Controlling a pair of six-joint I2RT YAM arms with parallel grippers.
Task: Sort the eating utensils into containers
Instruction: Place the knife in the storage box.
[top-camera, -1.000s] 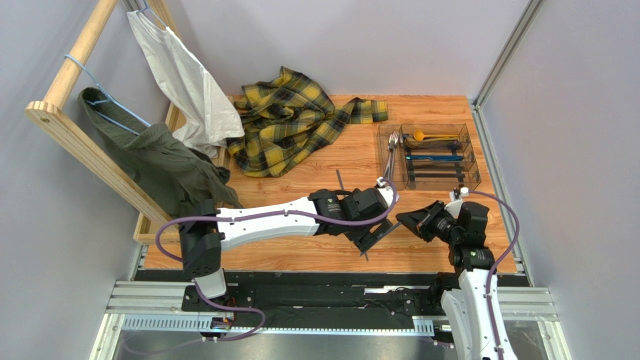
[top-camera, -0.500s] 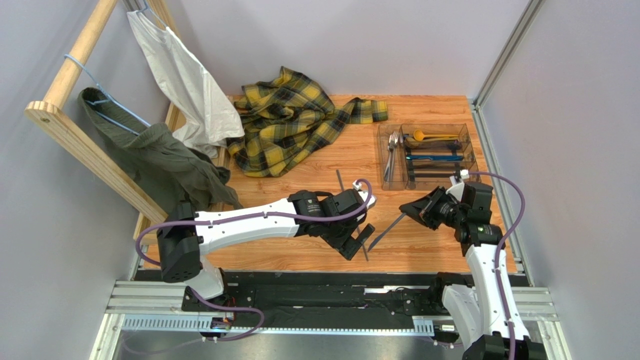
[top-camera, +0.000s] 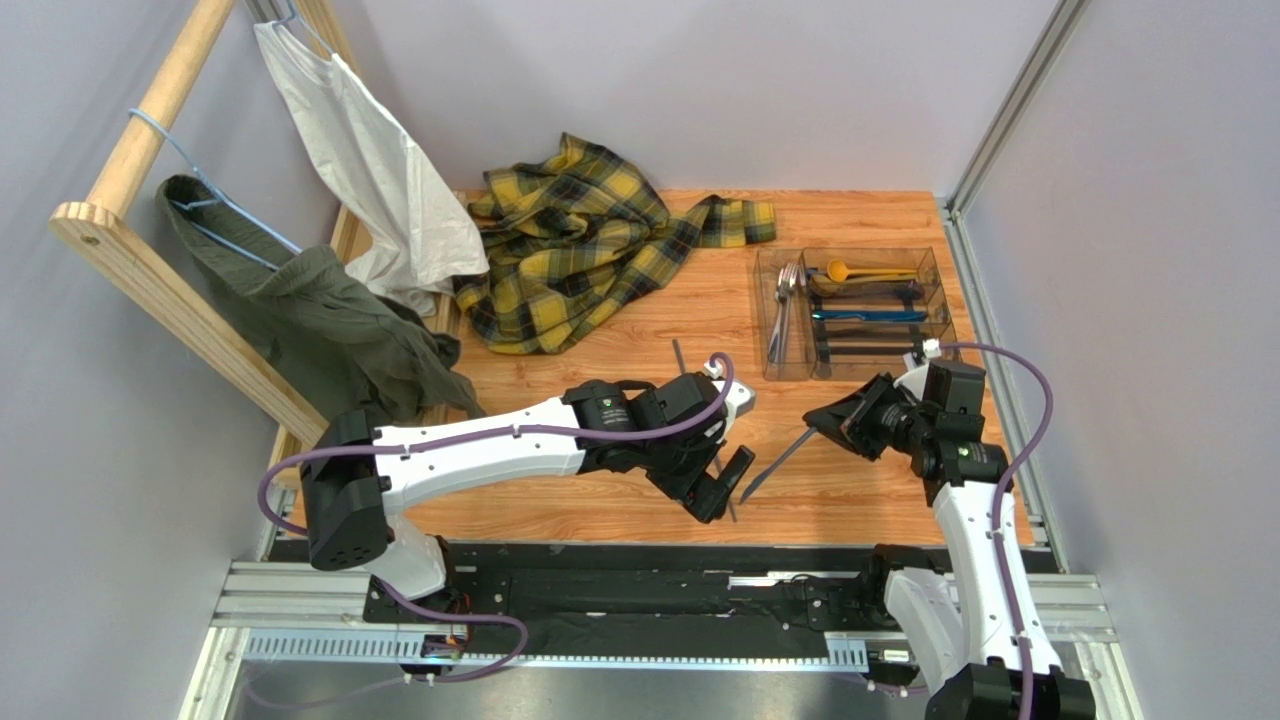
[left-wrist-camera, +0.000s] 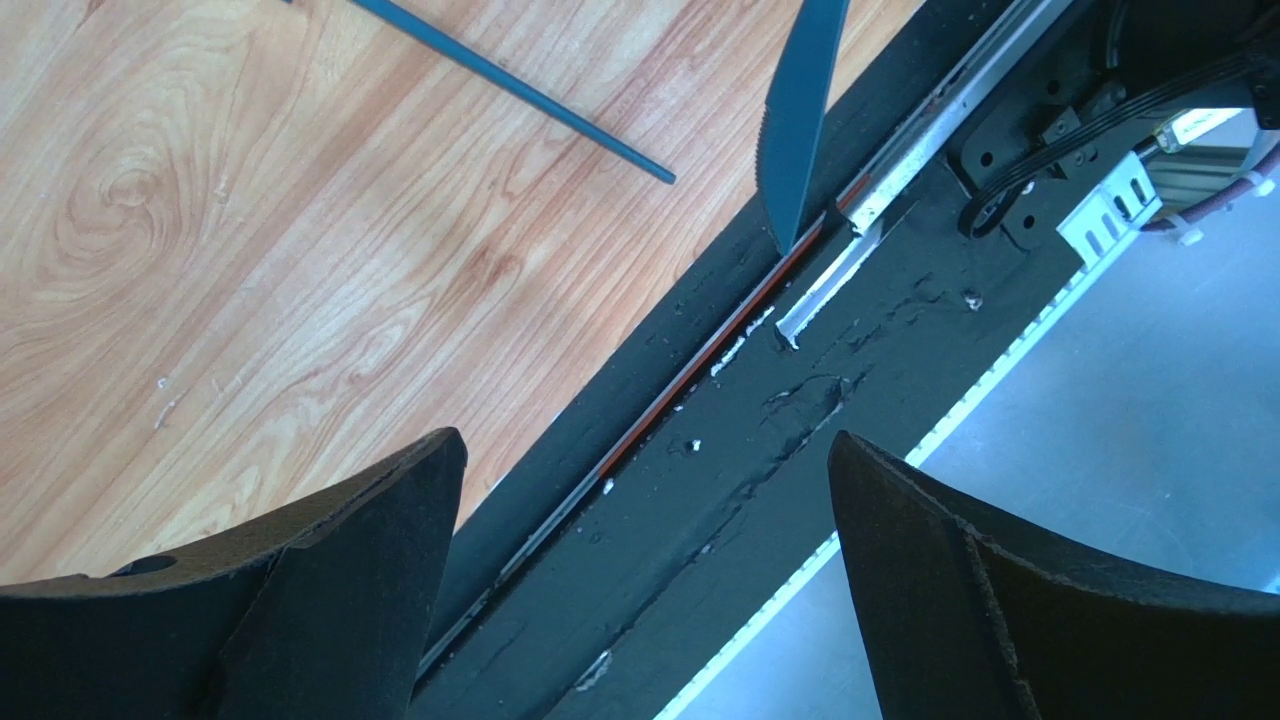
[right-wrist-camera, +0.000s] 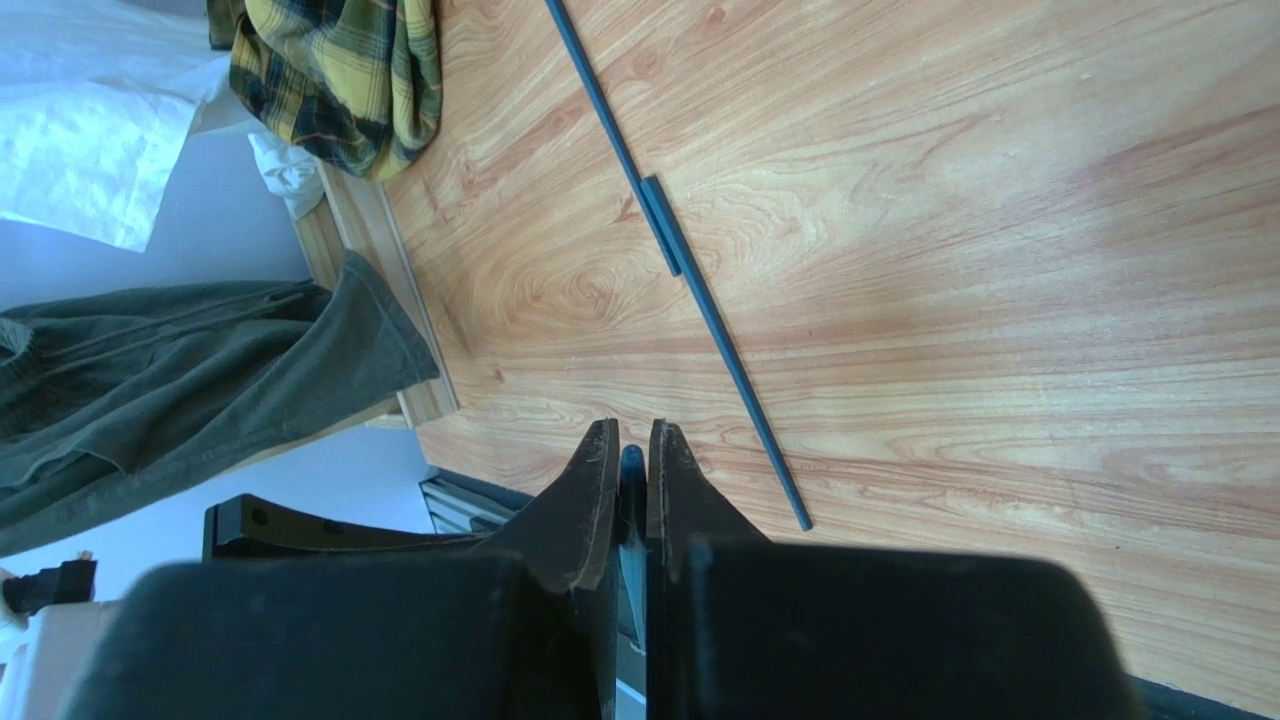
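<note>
My right gripper (top-camera: 824, 423) is shut on the handle of a dark grey knife (top-camera: 774, 462), held above the wooden table with the blade pointing toward the near edge. In the right wrist view the handle (right-wrist-camera: 633, 477) shows between my shut fingers (right-wrist-camera: 594, 480). My left gripper (top-camera: 732, 483) is open and empty just left of the blade; its wrist view shows the blade tip (left-wrist-camera: 796, 105) ahead of the gripper (left-wrist-camera: 643, 438). A dark stick (right-wrist-camera: 676, 255) lies on the table, partly under the left arm (top-camera: 679, 360). The clear tray (top-camera: 944, 323) holds several utensils at the far right.
A yellow plaid cloth (top-camera: 579, 240) lies at the back middle. A wooden rack (top-camera: 150, 270) with a green garment (top-camera: 316, 323) and a white one (top-camera: 368, 165) stands on the left. A black rail (top-camera: 601, 578) runs along the near edge.
My left gripper has drawn back to the left, away from the knife. My right gripper has lifted and moved slightly farther away with the knife in it.
</note>
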